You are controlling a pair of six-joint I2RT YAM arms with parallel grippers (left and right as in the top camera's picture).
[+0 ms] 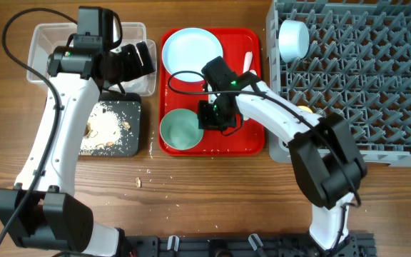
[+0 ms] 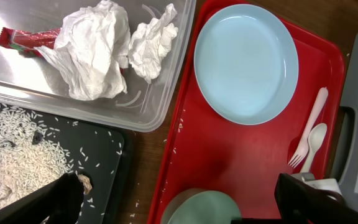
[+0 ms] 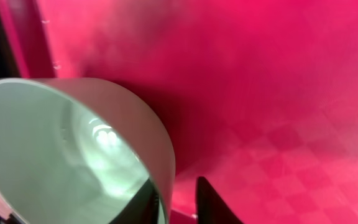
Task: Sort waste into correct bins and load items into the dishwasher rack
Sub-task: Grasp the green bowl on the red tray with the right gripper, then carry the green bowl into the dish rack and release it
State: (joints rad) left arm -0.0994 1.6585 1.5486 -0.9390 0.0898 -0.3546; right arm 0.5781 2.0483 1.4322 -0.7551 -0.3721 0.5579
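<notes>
The mint green bowl (image 1: 180,130) stands at the front left of the red serving tray (image 1: 250,139). My right gripper (image 1: 212,116) straddles its right rim, closing, with one finger inside the bowl (image 3: 55,149) and one outside (image 3: 176,190). My left gripper (image 1: 143,58) hangs open and empty over the clear tub's (image 1: 48,43) right edge. In the tub lie white napkins (image 2: 95,50) and a red wrapper (image 2: 23,40). The black tray (image 1: 138,114) holds rice-like scraps (image 2: 11,143). The light blue plate (image 1: 191,50), fork (image 2: 309,127) and spoon (image 2: 316,140) lie on the red tray.
The grey dishwasher rack (image 1: 362,86) fills the right side, with the light blue bowl (image 1: 293,39) in its far left corner. A bit of the yellow cup (image 1: 305,109) shows behind my right arm. Crumbs (image 1: 140,181) lie on the wood in front of the black tray.
</notes>
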